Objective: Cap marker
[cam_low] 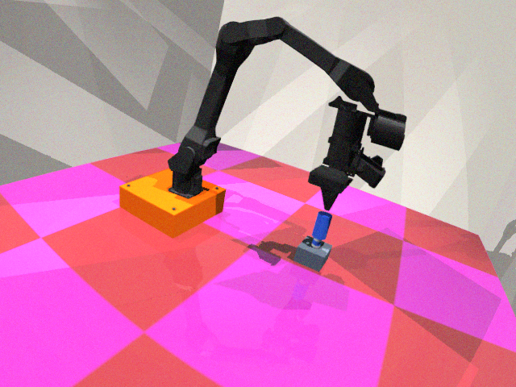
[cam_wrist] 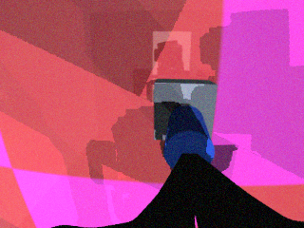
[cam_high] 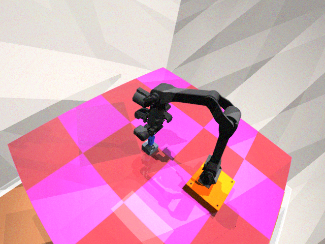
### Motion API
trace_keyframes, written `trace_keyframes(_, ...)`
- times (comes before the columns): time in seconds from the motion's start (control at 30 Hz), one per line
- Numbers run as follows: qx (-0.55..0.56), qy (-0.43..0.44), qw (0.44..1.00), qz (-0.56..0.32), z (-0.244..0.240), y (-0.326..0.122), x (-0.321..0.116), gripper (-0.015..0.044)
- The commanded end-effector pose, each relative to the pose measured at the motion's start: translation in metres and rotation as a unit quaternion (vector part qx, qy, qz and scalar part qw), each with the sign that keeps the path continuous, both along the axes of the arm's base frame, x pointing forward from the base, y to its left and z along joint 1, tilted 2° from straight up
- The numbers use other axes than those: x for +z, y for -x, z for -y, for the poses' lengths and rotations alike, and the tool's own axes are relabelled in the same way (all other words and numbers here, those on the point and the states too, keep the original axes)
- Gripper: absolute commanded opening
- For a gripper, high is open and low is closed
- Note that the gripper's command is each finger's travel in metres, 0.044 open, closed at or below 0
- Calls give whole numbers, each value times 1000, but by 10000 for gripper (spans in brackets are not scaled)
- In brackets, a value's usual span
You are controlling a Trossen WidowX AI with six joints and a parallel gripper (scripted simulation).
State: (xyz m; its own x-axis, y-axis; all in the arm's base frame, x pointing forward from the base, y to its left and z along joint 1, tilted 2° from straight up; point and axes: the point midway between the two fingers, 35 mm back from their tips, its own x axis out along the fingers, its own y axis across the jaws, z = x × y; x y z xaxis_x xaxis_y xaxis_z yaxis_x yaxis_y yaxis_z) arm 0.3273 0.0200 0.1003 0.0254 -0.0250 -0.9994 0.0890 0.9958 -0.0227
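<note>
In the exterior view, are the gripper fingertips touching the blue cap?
Yes: no gap shows between the shut gripper and the top of the blue cap.
</note>
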Motion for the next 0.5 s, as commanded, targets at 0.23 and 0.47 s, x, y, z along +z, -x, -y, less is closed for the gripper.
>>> trace_keyframes(0.23, -1, 2, 1000, -2, 1, 0, -17, 0)
trace_keyframes(0.47, -1, 0, 1000, 5, 1, -2, -14, 0)
